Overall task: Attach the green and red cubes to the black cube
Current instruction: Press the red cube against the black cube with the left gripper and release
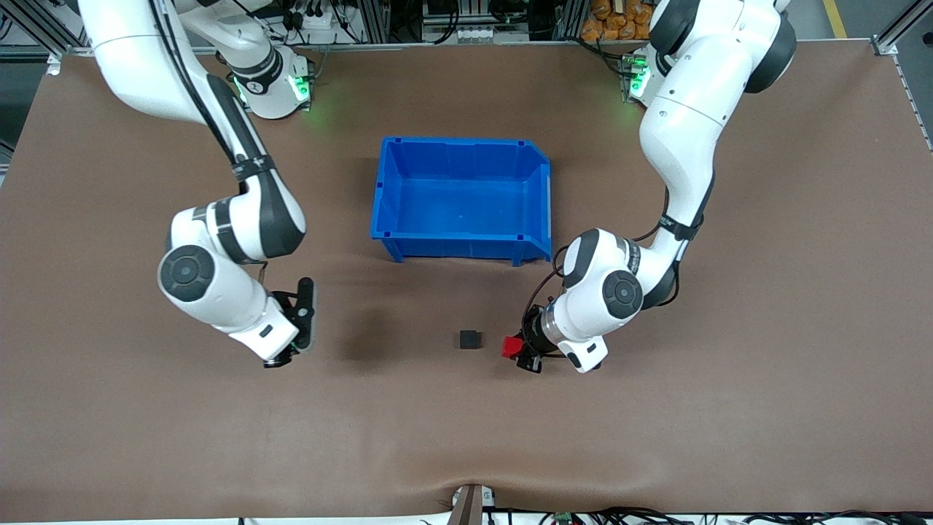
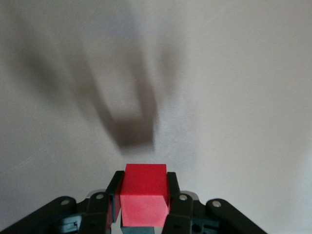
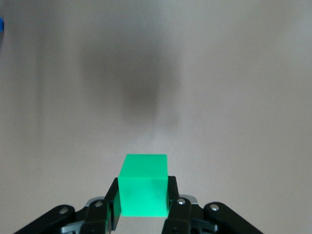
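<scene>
Left gripper [image 1: 519,353]: pinching red cube [image 1: 512,347], just beside black cube [image 1: 470,339], ready to attach. Right gripper [image 3: 142,210]: pinching green cube [image 3: 143,185], well apart from it.

Even overhead light fell on the table [image 1: 765,408], soft blurred shadows lay beneath both arms, and nothing glared.

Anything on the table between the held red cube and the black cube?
Nothing visible. Bare table separates the red cube in the left gripper from the black cube; the blue bin sits farther back.
</scene>
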